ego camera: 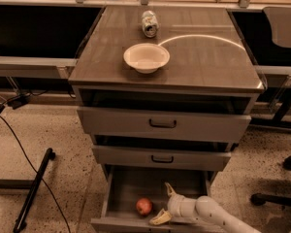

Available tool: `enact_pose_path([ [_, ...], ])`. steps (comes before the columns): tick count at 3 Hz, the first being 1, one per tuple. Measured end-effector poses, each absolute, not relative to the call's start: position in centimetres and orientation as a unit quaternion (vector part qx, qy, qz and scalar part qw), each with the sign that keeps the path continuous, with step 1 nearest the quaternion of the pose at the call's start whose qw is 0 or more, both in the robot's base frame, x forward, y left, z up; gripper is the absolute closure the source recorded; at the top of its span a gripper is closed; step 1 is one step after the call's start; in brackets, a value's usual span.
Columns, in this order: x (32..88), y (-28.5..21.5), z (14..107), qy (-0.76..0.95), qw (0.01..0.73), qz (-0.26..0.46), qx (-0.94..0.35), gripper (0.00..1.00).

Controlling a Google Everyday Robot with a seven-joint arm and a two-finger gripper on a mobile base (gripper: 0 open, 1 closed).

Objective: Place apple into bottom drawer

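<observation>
Speckled floor (63, 144) surrounds a grey cabinet (116, 123) whose bottom drawer (136, 184) stands pulled out so the apple (144, 206) can lie inside, just beside the spread, empty end effector (164, 205).
</observation>
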State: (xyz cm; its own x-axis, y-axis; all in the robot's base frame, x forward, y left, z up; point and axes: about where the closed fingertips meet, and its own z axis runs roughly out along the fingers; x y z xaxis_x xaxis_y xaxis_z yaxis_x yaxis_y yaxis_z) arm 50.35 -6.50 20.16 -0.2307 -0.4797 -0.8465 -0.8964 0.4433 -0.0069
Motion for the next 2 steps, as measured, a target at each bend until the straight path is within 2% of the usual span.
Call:
enact_pose_path([
  [1,48.14,-8.37,24.47,0.71,0.46,0.254,-0.468,0.0],
  [2,47.84,-9.3,24.41,0.714,0.463,0.25,-0.462,0.0],
])
